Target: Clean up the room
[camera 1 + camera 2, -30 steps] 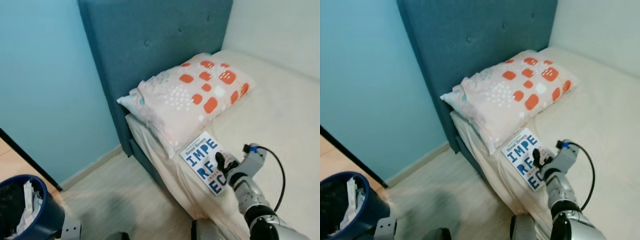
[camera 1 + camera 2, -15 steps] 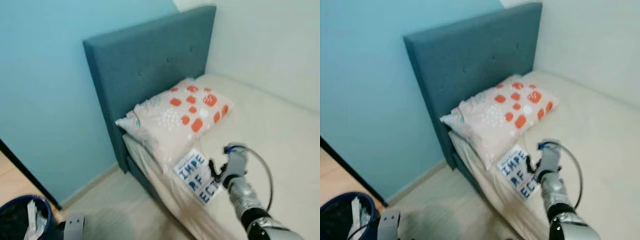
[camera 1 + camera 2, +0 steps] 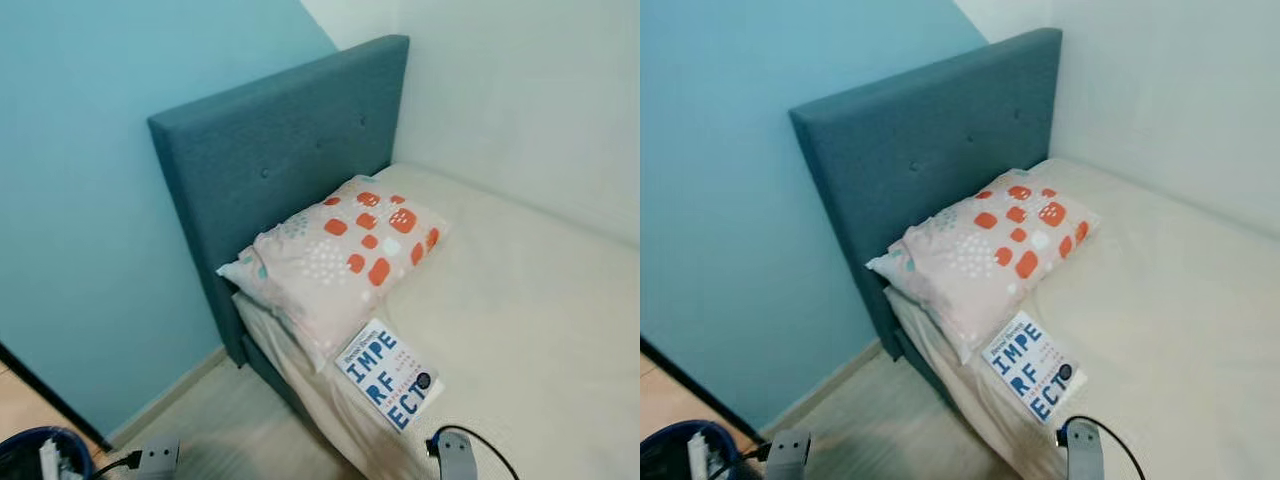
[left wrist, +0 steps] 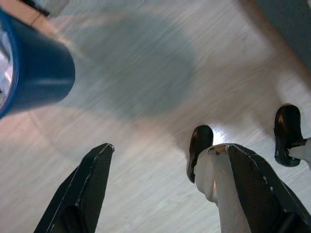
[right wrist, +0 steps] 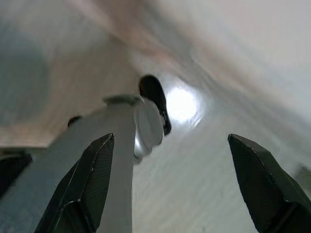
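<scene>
Book (image 3: 388, 375) on the bed (image 3: 520, 300): cover has big blue letters in three rows, "IMPE", "RF", "ECT". A small line of print runs along the cover's top edge, probably the author's name, too small to read.

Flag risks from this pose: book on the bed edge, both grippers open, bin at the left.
1. The book lies at the mattress edge, a corner near the drop; a brush from the right gripper could tip it to the floor.
2. The left gripper hangs open over the floor beside the blue bin; a swing might knock it.
</scene>
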You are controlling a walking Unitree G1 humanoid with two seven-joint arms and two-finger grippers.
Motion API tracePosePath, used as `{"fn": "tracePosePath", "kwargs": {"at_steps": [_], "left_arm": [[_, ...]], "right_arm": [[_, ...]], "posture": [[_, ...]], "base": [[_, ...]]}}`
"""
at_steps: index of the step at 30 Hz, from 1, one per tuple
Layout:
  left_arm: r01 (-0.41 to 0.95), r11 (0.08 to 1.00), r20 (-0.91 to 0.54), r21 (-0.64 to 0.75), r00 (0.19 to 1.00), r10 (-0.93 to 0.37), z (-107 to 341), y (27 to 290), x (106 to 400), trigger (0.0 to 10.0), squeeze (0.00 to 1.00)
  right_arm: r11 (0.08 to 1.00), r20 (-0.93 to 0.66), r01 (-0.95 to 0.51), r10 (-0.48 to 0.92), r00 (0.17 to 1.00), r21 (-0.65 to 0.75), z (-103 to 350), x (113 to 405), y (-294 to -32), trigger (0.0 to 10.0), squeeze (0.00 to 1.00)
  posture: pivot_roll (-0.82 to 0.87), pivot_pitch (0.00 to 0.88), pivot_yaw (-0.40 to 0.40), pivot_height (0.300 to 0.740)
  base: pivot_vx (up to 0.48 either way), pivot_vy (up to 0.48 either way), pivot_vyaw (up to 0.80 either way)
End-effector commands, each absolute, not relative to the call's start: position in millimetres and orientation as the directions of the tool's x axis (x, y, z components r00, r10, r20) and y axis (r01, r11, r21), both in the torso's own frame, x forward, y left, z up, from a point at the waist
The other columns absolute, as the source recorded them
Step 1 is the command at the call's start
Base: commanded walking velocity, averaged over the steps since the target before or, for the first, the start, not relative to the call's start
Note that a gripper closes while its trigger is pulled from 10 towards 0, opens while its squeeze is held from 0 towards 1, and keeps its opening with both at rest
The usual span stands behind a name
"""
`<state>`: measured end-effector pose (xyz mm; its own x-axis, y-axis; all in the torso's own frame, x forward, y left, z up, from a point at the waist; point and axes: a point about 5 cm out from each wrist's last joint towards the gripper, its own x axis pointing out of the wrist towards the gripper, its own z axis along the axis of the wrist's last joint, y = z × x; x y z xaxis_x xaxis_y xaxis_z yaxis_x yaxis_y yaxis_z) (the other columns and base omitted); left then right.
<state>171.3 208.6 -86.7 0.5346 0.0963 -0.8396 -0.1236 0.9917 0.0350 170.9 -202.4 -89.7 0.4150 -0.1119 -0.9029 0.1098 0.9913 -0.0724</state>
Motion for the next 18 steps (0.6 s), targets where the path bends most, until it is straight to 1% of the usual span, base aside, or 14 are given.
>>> {"fn": "tracePosePath", "kwargs": {"at_steps": [1,4,7,11,18], "left_arm": [[-0.114,0.992,-0.862,0.050,0.497,0.101,-91.4,211.8,159.7,10.0,0.00],[-0.111,0.993,-0.864,0.051,0.494,0.100,-91.9,211.7,158.5,10.0,0.00],[-0.097,0.994,-0.872,0.052,0.480,0.093,-93.7,210.5,154.7,10.0,0.00],[-0.085,0.995,-0.884,0.055,0.458,0.087,-95.0,212.0,151.0,10.0,0.00],[-0.078,0.995,-0.888,0.055,0.453,0.084,-95.9,210.2,149.7,10.0,0.00]], "right_arm": [[0.996,-0.922,0.044,-0.090,0.376,-0.080,-95.1,159.8,-197.3,10.0,0.00],[0.996,-0.927,0.013,-0.088,0.365,-0.089,-96.4,156.6,-197.2,10.0,0.00],[0.994,-0.937,-0.026,-0.096,0.336,-0.111,-99.4,148.5,-197.5,10.0,0.00],[0.985,-0.945,-0.087,-0.114,0.307,-0.147,-102.2,141.3,-195.8,10.0,0.00],[0.979,-0.941,-0.131,-0.107,0.321,-0.156,-100.5,148.1,-190.2,10.0,0.00]], "posture": [[-0.07,0.053,0.006,0.740],[-0.07,0.053,0.006,0.740],[-0.06,0.053,0.004,0.740],[-0.05,0.056,0.000,0.740],[-0.05,0.059,0.000,0.740]], "base": [[0.000,0.000,0.00],[0.000,0.000,0.00],[0.000,0.000,0.00],[-0.438,0.000,0.00],[-0.480,0.000,0.00]]}}
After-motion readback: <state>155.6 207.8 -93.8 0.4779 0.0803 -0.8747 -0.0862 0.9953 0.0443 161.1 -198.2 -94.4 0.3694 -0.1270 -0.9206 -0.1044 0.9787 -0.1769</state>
